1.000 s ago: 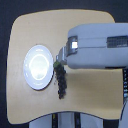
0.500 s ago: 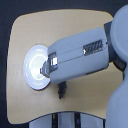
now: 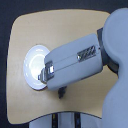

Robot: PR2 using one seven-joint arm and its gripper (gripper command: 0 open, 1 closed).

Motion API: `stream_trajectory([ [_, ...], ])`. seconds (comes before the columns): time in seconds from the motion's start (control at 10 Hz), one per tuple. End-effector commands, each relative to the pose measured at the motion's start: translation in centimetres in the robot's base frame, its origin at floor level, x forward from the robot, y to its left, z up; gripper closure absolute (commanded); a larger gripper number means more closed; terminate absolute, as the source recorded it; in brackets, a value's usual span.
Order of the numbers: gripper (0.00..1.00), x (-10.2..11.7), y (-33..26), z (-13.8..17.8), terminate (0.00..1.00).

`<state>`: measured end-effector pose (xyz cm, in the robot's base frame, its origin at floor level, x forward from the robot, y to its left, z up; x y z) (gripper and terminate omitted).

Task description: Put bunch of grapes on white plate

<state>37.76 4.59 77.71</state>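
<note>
Lying at the left of the frame, on a tan wooden bench (image 3: 30, 35) with rounded corners: the white plate (image 3: 31, 62), round and glossy, its right side covered by the arm. Reaching in from the upper right toward the centre left: a bulky pale grey arm (image 3: 75, 62), slanting down across the bench, with a small dark grille panel on its upper face near the frame's middle. Ending over the plate's right edge: the gripper (image 3: 44, 76), pale with a dark slot, seen from above. Cannot tell whether the fingers are spread, pressed together or pinching anything, hidden as they are under the arm's own housing and blurred. Showing just below the arm's lower edge, centre of the frame and slightly low: a small dark shape (image 3: 61, 93) on the bench, right of the plate and off it, possibly the bunch of grapes or only a part of the arm; too small and blurred to say which. Filling the right edge: the robot's grey body (image 3: 117, 45). Surrounding the bench: dark floor.
</note>
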Motion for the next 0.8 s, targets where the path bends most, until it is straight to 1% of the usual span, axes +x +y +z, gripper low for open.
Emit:
stream_trajectory([
  [0.0, 0.0, 1.4, -0.7, -2.7, 0.0],
  [0.4, 0.0, 2.4, -2.9, -4.7, 0.0],
  [0.7, 0.0, 3.2, -4.0, -4.3, 0.0],
])
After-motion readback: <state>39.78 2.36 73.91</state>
